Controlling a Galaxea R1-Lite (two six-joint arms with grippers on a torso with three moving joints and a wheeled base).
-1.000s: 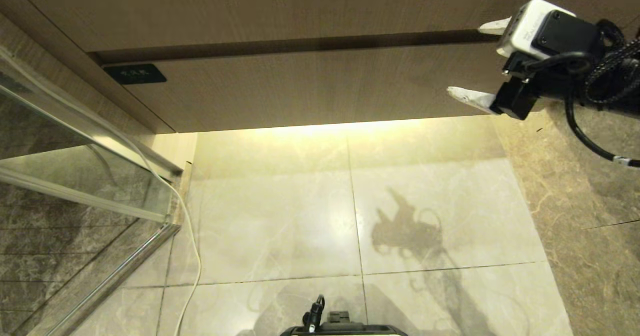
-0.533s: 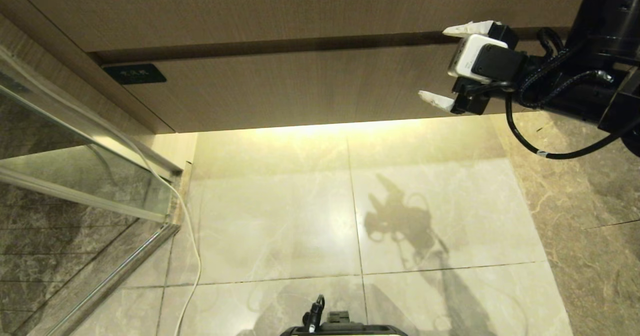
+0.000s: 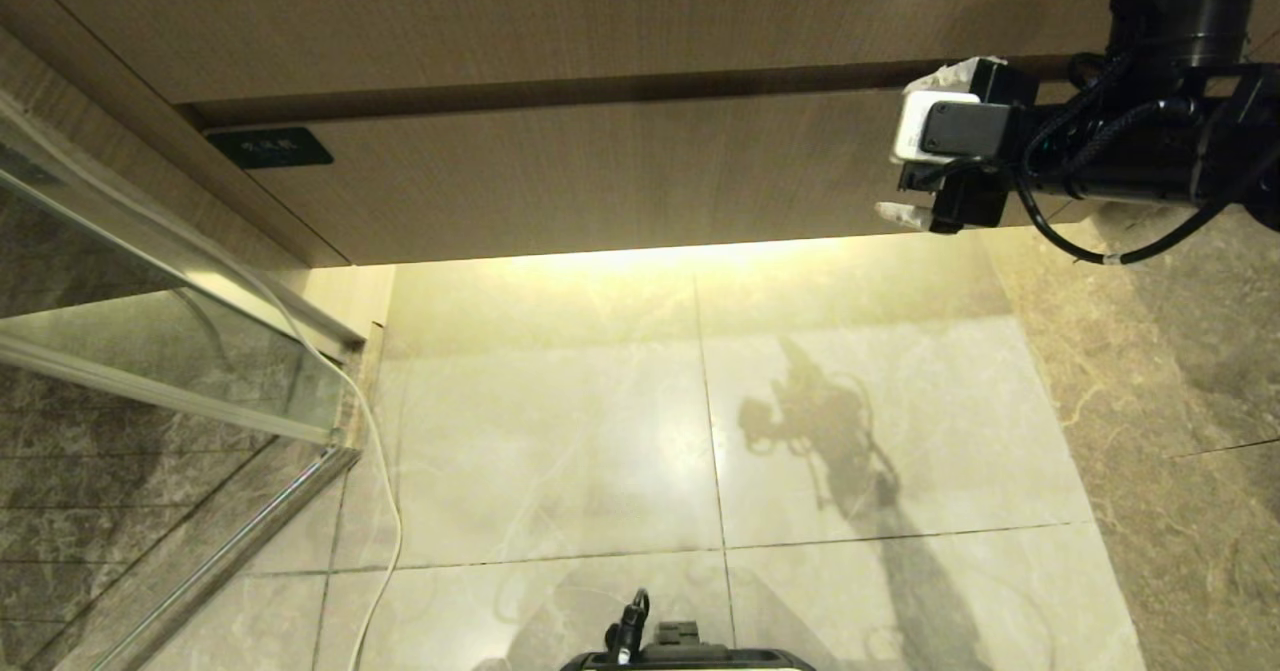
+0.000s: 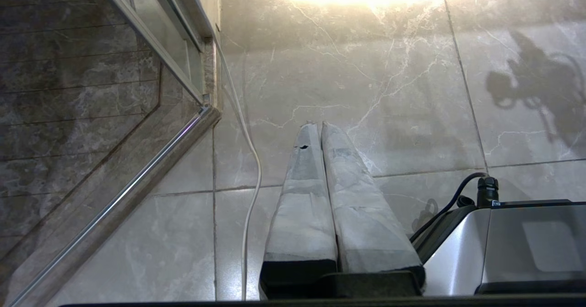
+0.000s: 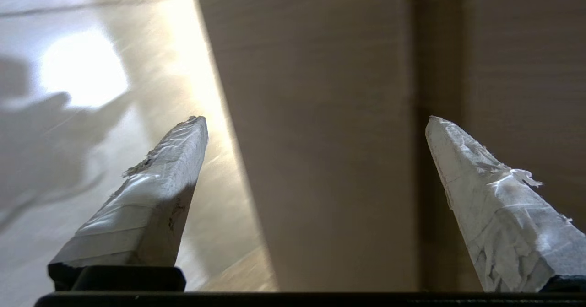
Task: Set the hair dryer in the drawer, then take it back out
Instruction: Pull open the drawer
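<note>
Since a second ago, the right gripper [image 3: 918, 144] has swung inward along the drawer [image 3: 620, 171] front and turned toward it. Its taped fingers [image 5: 160, 197] are spread wide and hold nothing; one tip sits by the dark gap above the drawer, the other near the drawer's lower edge. The drawer is shut, its small dark label [image 3: 270, 147] at the far end from the gripper. The hair dryer is not visible in any view. The left gripper [image 4: 316, 128] hangs parked over the floor tiles [image 3: 560, 431] below the drawer, fingers pressed together. Judging by this, the task has barely begun: opening the drawer, placing and retrieving all remain.
</note>
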